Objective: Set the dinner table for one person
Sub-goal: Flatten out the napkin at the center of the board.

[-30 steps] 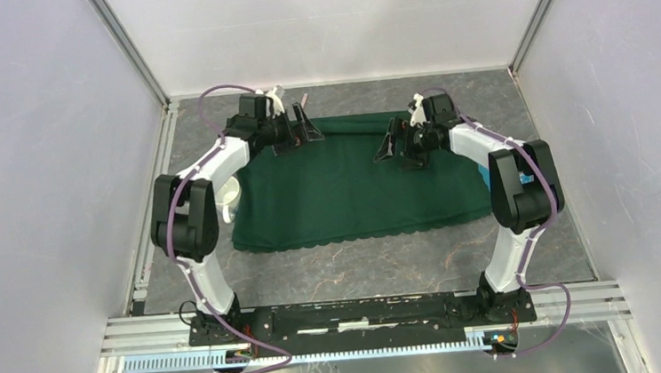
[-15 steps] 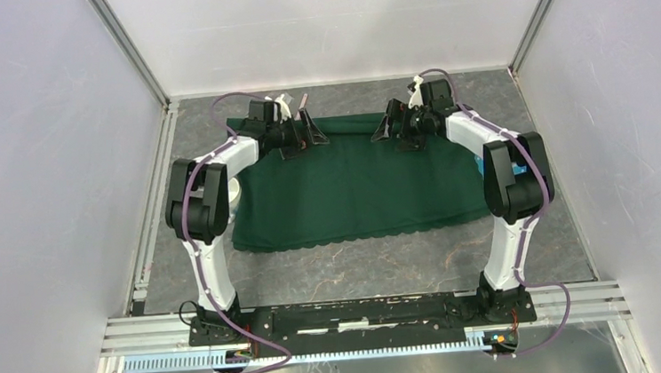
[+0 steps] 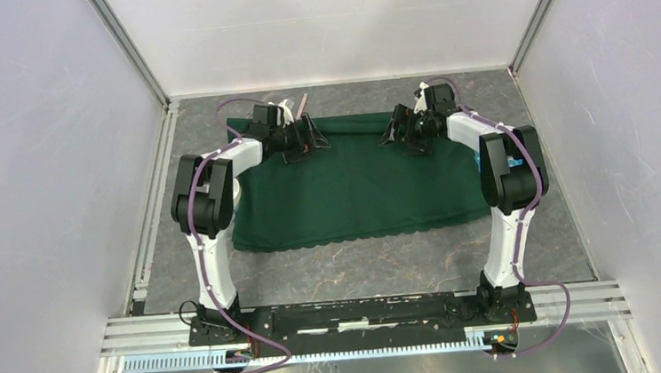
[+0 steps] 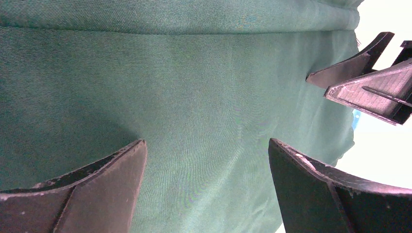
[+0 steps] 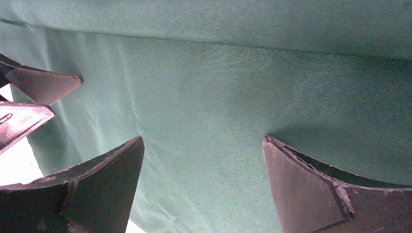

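Spanning the whole cell floor, the grey surface [image 3: 360, 264] carries a green cloth [image 3: 354, 193]; smoothing it likely means pinching the folded far edge evenly. There the left fingers [image 4: 97, 194] and right fingers [image 5: 311, 189] hover spread, gripping nothing. A white cup [image 3: 235, 194] and something blue [image 3: 482, 166] crowd the cloth's sides.

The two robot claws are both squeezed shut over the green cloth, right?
Not quite. The left gripper and the right gripper are both open, jaws spread wide with nothing between them, as each wrist view shows. They are over the green cloth, just as you said.
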You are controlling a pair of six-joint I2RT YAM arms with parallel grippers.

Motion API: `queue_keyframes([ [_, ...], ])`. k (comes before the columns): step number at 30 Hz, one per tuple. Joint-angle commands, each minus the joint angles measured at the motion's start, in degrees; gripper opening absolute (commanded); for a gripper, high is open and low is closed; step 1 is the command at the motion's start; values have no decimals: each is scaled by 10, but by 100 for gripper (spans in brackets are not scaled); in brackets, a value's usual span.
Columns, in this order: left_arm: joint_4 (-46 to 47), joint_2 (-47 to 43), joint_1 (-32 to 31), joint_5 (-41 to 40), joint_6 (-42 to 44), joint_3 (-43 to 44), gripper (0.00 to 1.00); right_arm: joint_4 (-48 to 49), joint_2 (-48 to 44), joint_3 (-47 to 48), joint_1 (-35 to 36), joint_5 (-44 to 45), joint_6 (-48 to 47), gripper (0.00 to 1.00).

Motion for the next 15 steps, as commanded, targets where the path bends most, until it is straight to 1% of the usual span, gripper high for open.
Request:
queue_keyframes([
  [1,23,4,-11,20,-23,-5,100,-1,0,19,-8,11,-19,98],
  [10,26,-1,-31,28,-30,-28,100,-6,-14,-12,-9,9,-26,98],
  [15,1,-20,-32,38,-13,-43,100,-15,-25,-24,-8,6,-34,98],
])
